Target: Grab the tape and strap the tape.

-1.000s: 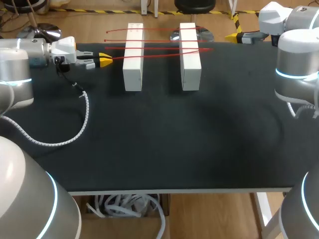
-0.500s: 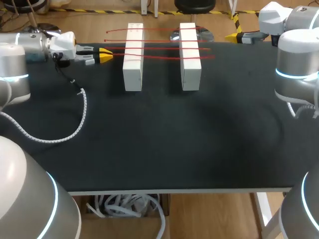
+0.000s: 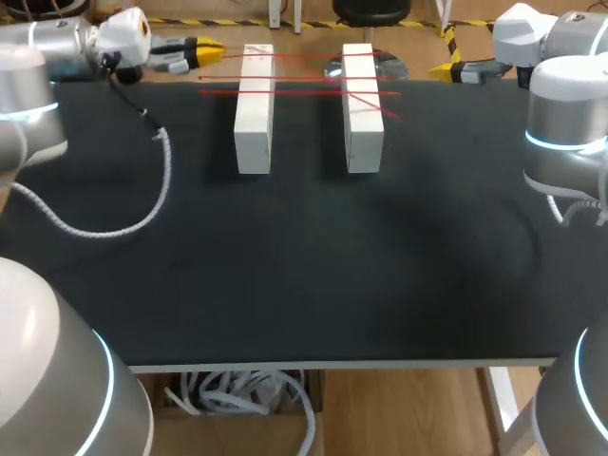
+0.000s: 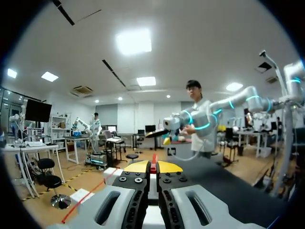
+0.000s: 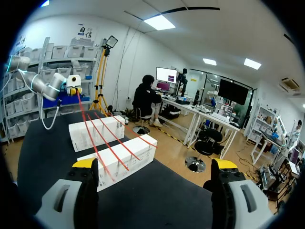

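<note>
Tape [image 3: 304,92] lies in thin red strands across the two white blocks [image 3: 254,123] standing side by side at the far side of your table [image 3: 285,266]. One strand slants off to your left pincer [image 3: 211,45] at the table's far left corner, its yellow tips clamped together on the strand's end. Your right pincer [image 5: 155,164] sits well apart at the far right, fingers spread wide, gripping nothing.
</note>
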`<state>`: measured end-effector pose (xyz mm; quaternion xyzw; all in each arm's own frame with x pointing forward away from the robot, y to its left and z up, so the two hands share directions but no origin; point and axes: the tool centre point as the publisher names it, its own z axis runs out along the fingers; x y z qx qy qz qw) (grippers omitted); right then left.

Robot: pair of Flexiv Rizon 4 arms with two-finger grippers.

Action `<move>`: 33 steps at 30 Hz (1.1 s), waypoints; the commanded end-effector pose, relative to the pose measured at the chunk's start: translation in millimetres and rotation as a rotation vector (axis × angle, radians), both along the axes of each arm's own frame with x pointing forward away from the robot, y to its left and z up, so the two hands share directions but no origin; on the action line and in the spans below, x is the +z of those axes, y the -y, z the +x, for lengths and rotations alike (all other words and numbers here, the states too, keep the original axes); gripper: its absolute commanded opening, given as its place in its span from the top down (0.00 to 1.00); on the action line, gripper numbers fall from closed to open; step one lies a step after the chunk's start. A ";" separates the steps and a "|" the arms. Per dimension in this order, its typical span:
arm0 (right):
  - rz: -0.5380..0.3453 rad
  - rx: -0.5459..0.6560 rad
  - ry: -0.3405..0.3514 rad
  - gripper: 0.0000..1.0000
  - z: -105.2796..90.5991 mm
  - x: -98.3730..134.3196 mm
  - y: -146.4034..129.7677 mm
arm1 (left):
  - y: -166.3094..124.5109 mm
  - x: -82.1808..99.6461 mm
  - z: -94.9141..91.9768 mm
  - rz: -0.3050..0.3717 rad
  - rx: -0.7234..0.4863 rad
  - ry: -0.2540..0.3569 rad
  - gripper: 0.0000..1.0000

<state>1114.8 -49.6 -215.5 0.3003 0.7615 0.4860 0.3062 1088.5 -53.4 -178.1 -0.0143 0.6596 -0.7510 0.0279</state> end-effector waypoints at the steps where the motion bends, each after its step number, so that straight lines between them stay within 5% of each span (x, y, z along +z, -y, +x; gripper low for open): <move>1: 0.001 0.001 0.001 0.00 -0.4 -0.2 0.2 | 4.0 19.8 0.3 -0.013 0.027 0.016 1.00; 11: 0.001 0.001 0.001 0.00 -0.4 -0.2 0.2 | -0.2 50.1 21.9 -0.167 -0.082 0.053 1.00; 23: 0.001 0.001 0.001 0.00 -0.4 -0.2 0.2 | 10.9 72.1 29.0 -0.249 -0.046 0.078 1.00; 33: 0.001 0.001 0.001 0.00 -0.4 -0.2 0.2 | 12.6 68.2 22.3 -0.236 -0.026 0.099 1.00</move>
